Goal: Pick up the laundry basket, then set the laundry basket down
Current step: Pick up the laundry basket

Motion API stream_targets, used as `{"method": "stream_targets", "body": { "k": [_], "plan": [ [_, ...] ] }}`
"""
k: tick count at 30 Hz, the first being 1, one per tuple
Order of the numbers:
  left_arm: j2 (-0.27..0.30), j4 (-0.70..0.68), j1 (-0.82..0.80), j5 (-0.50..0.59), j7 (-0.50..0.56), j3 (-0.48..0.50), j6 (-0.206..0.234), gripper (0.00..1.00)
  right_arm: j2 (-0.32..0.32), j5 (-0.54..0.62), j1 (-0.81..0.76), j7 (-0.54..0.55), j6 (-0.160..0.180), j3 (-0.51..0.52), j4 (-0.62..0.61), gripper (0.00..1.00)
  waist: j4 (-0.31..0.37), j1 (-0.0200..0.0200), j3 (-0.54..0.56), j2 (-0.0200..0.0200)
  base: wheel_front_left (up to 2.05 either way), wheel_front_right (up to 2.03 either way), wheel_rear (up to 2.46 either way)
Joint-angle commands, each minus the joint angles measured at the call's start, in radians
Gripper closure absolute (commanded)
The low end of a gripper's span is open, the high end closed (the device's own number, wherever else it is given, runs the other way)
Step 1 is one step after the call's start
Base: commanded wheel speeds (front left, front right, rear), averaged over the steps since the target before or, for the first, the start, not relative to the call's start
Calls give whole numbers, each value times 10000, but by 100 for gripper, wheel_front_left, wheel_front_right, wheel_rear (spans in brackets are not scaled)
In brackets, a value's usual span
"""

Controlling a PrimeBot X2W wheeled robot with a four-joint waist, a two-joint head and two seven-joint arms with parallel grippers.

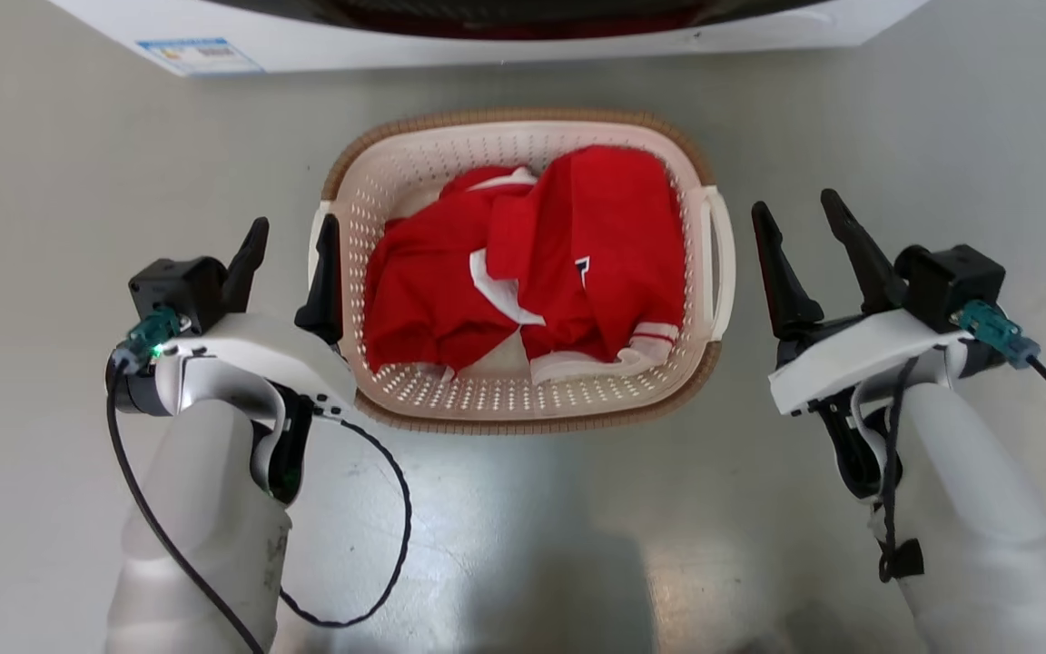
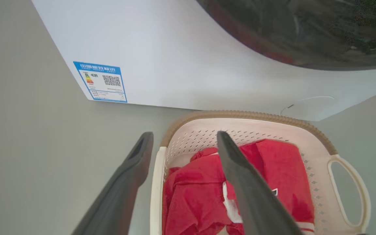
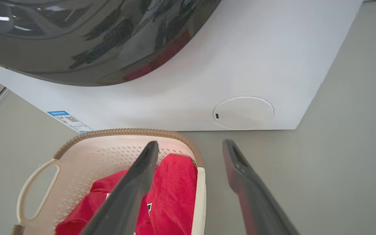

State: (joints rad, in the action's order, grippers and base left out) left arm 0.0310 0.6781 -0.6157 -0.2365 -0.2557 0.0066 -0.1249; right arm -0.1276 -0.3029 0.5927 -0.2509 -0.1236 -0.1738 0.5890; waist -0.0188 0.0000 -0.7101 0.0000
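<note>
The laundry basket [image 1: 523,392] stands on the floor between my arms, cream with a brown rim, holding red clothes [image 1: 577,245]. My left gripper [image 1: 291,238] is open, and its inner finger overlaps the basket's left side handle. In the left wrist view the left gripper [image 2: 184,134] straddles the basket's near white edge [image 2: 157,182]. My right gripper [image 1: 795,204] is open just right of the right handle [image 1: 721,263], apart from it. In the right wrist view the right gripper [image 3: 191,143] has the basket's white edge [image 3: 201,195] between its fingers, lower down.
A white washer [image 1: 487,45] with a dark round door stands right behind the basket, a narrow strip of floor between them. Grey floor [image 1: 523,545] spreads on both sides and in front. A black cable [image 1: 396,509] loops off my left wrist.
</note>
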Motion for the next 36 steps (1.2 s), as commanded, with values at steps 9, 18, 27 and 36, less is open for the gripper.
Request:
{"method": "stream_targets", "body": {
  "k": [9, 18, 27, 36],
  "plan": [
    [249, 1805, -1187, -87, -61, 310, -55, 0, -60, -342, 624, -109, -71, -719, 1081, 0, -92, 0, -931, 0, 0, 0, 0],
    [445, 3401, -2363, -309, -61, -45, -56, 0, -123, -667, 1593, -109, -71, -1624, 2373, 0, -152, 0, -1918, 0, 0, 0, 0],
    [507, 4183, -3029, -465, -61, -467, -57, 0, -53, -1008, 2334, -109, -71, -2133, 3230, 0, -169, 0, -2481, 0, 0, 0, 0],
    [459, 4403, -3159, -863, -61, -986, -57, 11, -14, -1250, 2660, -109, -71, -2430, 3638, 52, -254, 0, -2558, 0, 0, 0, 0]
  ]
}}
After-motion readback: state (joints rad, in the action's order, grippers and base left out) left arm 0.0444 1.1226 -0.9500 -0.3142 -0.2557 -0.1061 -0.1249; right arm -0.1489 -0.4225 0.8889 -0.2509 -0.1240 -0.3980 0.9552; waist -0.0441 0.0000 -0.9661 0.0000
